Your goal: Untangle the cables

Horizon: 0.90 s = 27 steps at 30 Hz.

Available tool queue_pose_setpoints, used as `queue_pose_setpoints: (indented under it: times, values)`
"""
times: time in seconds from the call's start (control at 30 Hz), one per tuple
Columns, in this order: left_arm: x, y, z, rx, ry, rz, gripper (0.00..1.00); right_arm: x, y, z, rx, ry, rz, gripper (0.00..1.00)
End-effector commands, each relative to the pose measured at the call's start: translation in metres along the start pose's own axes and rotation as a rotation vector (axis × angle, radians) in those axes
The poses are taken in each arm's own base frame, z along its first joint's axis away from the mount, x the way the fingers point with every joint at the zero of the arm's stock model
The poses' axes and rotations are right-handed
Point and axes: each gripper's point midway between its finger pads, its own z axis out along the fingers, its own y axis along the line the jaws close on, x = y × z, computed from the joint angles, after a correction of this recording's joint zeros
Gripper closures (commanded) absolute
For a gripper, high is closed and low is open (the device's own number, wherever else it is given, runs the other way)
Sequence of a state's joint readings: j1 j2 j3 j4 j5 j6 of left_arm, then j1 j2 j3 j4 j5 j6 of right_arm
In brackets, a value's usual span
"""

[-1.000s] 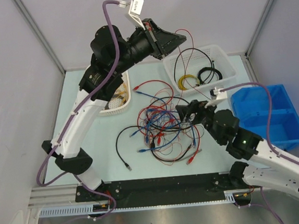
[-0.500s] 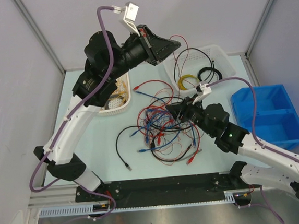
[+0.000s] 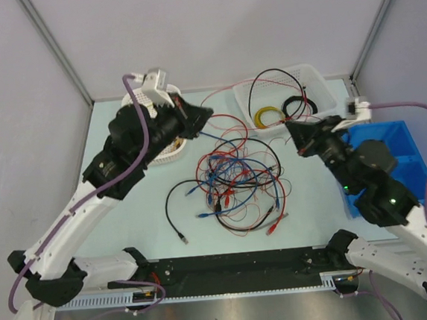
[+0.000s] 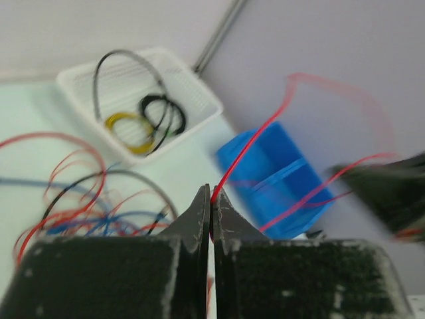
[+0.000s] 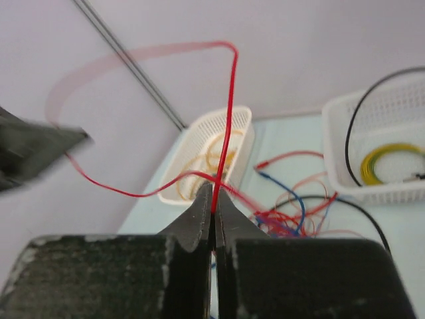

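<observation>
The cables point(image 3: 234, 179) lie in a red, blue and black tangle at the middle of the table. One thin red cable point(image 4: 254, 141) rises out of the heap and hangs in the air between both grippers. My left gripper point(image 3: 203, 114) is up left of the tangle, and its wrist view shows the left gripper point(image 4: 212, 197) shut on that red cable. My right gripper point(image 3: 291, 128) is up right of the tangle; in its own view the right gripper point(image 5: 214, 196) is pinched shut on the same red cable point(image 5: 231, 113).
A white basket point(image 3: 327, 103) at the back right holds a yellow coil and a black coil. Another white basket point(image 3: 170, 155) with orange wire sits under my left arm. A blue bin point(image 3: 392, 144) stands at the right edge. A black cable point(image 3: 174, 208) loops out left of the tangle.
My right gripper has shut on the red cable and pulled back to the right, away from the tangle. My left arm has swung down and to the left, still gripping the red cable.
</observation>
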State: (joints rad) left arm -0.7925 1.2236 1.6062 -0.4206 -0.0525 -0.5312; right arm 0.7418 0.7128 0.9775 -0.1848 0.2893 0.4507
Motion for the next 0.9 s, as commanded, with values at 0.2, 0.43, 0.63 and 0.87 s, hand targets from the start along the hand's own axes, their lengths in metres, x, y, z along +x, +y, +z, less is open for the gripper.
queue_pose_setpoints:
  times: [0.2, 0.43, 0.63, 0.87]
  values:
    - [0.132, 0.067, 0.008, -0.048, 0.128, -0.147, 1.0, -0.056, 0.022, -0.022, -0.019, -0.013, -0.049, 1.0]
    - [0.177, 0.064, 0.014, 0.024, 0.25, -0.206, 0.98, -0.066, 0.019, -0.015, 0.035, -0.014, -0.085, 1.0]
    - [0.161, 0.039, 0.016, 0.142, 0.205, -0.216, 1.0, -0.039, 0.015, -0.003, 0.07, 0.116, -0.086, 1.0]
    - [0.118, 0.006, 0.016, 0.232, 0.152, -0.192, 1.0, 0.015, 0.04, -0.004, -0.101, 0.241, -0.059, 1.0]
